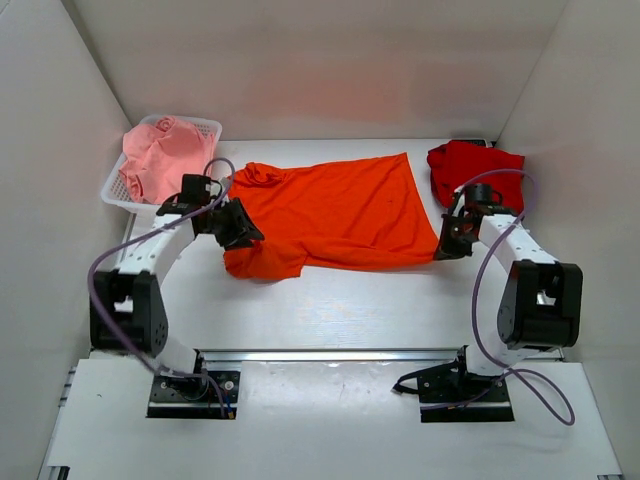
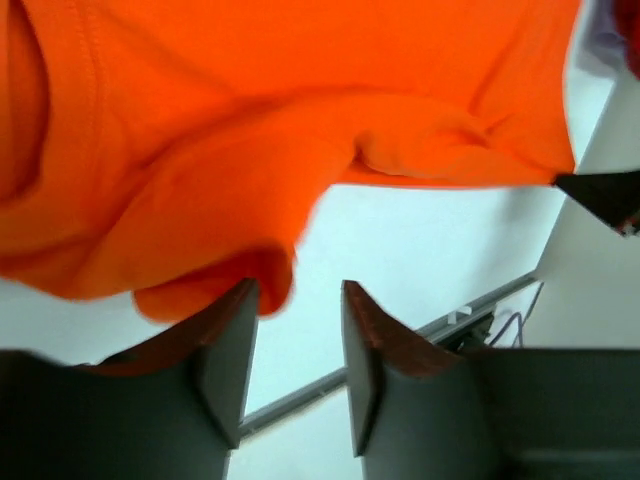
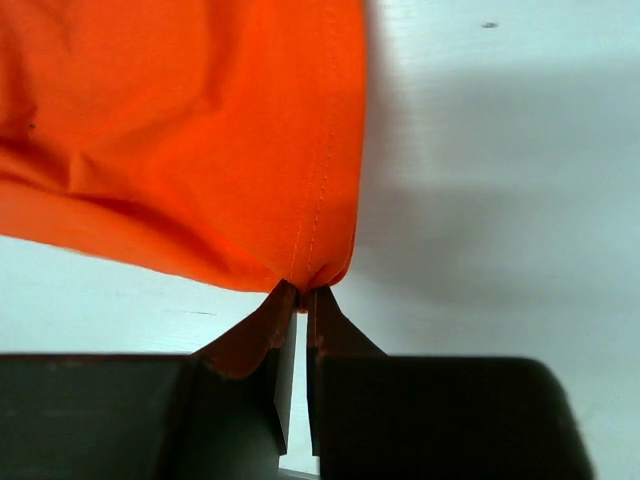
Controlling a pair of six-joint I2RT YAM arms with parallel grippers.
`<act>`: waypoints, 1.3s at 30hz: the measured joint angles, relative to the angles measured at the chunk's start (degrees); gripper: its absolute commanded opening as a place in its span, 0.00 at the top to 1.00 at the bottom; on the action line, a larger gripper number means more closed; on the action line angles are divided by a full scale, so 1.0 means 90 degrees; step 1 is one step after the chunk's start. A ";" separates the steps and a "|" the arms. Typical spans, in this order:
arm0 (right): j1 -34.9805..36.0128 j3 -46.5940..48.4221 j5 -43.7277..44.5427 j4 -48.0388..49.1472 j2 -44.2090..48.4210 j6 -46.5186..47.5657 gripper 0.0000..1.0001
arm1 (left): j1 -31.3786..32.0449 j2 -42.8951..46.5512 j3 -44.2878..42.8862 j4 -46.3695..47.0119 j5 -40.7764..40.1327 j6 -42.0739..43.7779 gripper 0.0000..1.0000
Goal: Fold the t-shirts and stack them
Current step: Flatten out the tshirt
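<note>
Two arms reach forward from their bases at the near edge of a white surface [image 1: 350, 300] toward an orange t-shirt [image 1: 340, 210] lying across its middle. The right gripper [image 3: 300, 295] is clamped on the shirt's near right corner. Its two fingers all but meet on a pinch of the hem, and a stitched edge runs straight up from the tips in the right wrist view. The left gripper [image 2: 298, 290] stands with its jaws parted and holds nothing. The left wrist view shows a rumpled fold of orange cloth brushing the tip of one finger, with bare surface in the gap between the two.

From above, the left gripper sits at the shirt's left edge, just past a bunched sleeve that lies nearest the arms. The shirt lies mostly flat, collar to the left and hem to the right, with soft creases across the body and its near edge sagging in a shallow curve between the two grippers.

Farther back on the right, a darker red t-shirt [image 1: 475, 165] sits crumpled in a heap on the surface beyond the right arm's wrist, close to the orange shirt's far right corner. In the far left corner, a pale pink t-shirt [image 1: 160, 155] is piled in a white mesh basket [image 1: 207, 127], its folds rising above the rim
</note>
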State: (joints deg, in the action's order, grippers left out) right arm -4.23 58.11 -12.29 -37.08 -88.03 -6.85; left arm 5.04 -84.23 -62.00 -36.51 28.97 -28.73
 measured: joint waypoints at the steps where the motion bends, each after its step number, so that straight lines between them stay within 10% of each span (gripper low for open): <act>1: 0.0053 0.0015 -0.0019 0.0005 -0.0019 0.0002 1.00 | -0.0051 -0.0272 0.0100 0.0206 0.0073 -0.0107 0.45; 39: 0.0282 -0.0075 -0.0367 0.0180 -0.0432 -0.0007 1.00 | 0.1083 0.0850 0.3026 0.2936 -0.1821 -0.0199 0.44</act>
State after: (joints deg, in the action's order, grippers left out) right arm -1.69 57.43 -15.59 -35.46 -91.92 -6.92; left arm 14.79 -76.58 -34.76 -10.09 12.58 -30.52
